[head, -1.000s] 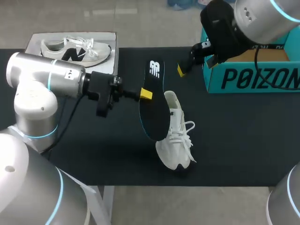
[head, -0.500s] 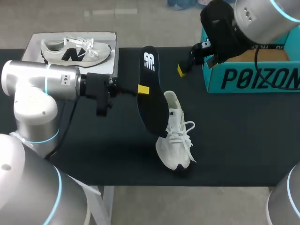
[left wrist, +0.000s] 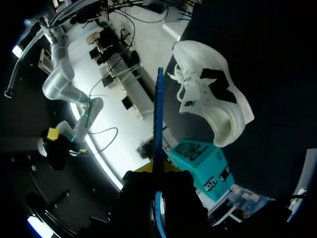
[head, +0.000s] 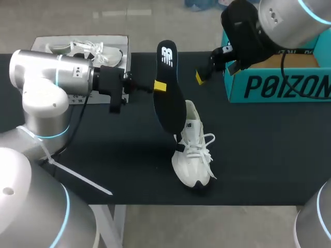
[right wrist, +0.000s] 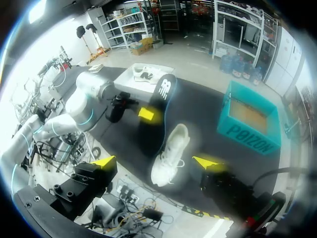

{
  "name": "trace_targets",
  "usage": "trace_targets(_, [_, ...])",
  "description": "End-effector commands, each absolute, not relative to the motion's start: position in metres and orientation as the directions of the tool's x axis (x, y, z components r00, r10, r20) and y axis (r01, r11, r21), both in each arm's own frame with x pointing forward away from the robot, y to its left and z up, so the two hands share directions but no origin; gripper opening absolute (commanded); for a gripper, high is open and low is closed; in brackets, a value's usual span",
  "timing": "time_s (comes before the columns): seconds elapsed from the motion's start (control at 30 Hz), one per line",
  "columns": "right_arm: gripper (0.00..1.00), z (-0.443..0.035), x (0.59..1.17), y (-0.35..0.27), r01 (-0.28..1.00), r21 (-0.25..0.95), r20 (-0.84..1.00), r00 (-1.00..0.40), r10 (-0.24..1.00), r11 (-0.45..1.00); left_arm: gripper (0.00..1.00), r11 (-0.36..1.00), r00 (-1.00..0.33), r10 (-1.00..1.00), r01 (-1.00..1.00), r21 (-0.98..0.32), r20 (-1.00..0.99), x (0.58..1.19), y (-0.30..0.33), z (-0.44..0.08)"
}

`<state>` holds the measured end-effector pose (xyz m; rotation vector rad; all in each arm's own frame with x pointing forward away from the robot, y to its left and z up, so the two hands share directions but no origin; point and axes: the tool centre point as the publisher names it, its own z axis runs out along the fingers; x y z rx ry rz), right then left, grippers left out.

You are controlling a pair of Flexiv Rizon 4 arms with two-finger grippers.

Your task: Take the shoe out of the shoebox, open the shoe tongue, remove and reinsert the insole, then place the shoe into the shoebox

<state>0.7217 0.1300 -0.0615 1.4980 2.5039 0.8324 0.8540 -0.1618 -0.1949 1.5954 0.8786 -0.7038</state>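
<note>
My left gripper [head: 159,87] is shut on the edge of a black insole [head: 170,103] and holds it roughly flat above the table. The insole's near end is beside the heel opening of the white shoe [head: 193,152], which lies on the black table with its toe toward the front edge. In the left wrist view the insole [left wrist: 159,114] shows edge-on between the fingers, with the shoe [left wrist: 213,96] beyond it. My right gripper [right wrist: 156,162] is open and empty, high above the shoe, near the teal shoebox [head: 279,82].
A white box lid [head: 127,56] at the back left holds a second white shoe [head: 85,49], partly hidden by my left arm. The teal shoebox [right wrist: 247,121] stands open at the back right. Bare black tabletop [head: 258,155] lies right of the shoe.
My left arm has carried the insole toward the back of the table, so its near end has come back beside the shoe's heel. The right arm has not moved.
</note>
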Motion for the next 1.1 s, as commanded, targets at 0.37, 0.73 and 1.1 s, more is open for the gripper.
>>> trace_targets(0.37, [1.0, -0.063, 0.722, 0.131, 0.784, 0.504, 0.183, -0.508, 0.842, 0.363, 0.0, -0.096, 0.546, 0.168, 0.837, 0.538, -0.82, 0.855, -0.163, -0.196])
trace_targets(0.73, [1.0, -0.063, 0.722, 0.131, 0.784, 0.504, 0.183, -0.508, 0.842, 0.363, 0.0, -0.096, 0.546, 0.168, 0.837, 0.538, -0.82, 0.855, -0.163, -0.196])
trace_targets(1.1, [1.0, -0.072, 0.728, 0.1, 0.826, 0.482, 0.463, -0.523, 0.716, 0.292, 0.0, -0.096, 0.546, 0.168, 0.837, 0.538, -0.82, 0.855, -0.163, -0.196])
